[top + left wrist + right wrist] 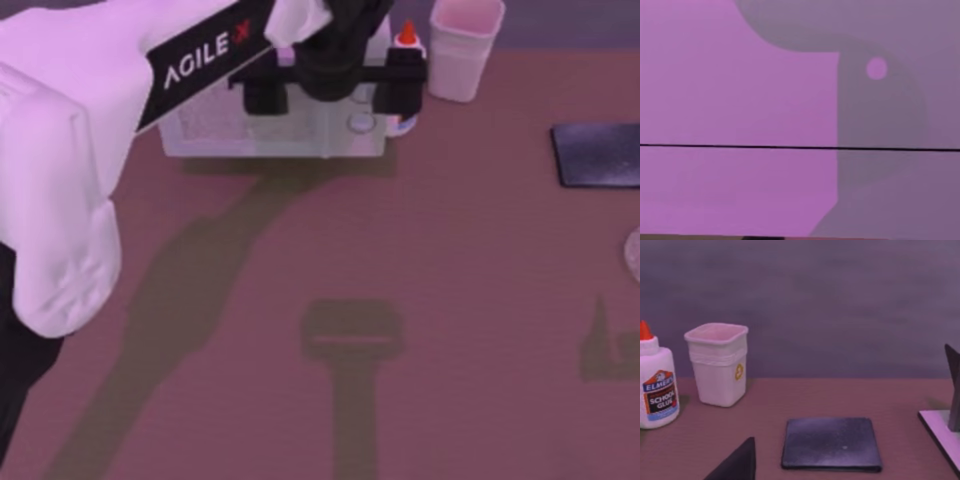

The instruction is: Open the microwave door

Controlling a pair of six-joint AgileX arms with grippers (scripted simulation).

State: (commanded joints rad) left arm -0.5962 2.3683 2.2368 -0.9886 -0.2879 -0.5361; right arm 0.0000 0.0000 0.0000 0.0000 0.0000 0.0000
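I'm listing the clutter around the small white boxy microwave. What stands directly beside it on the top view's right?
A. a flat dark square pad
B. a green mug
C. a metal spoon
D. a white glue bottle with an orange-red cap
D: the white glue bottle with an orange-red cap stands right against the small white boxy microwave, with the pale square-rimmed cup further right.

You are seeing a white glue bottle (pixel 656 385) with an orange tip standing at the back of the table (pixel 420 300). Just beside it, on its right, a pale cup (pixel 719 364) is standing upright. Farther to the right, well apart, a flat dark square pad (pixel 831 443) is lying on the table.
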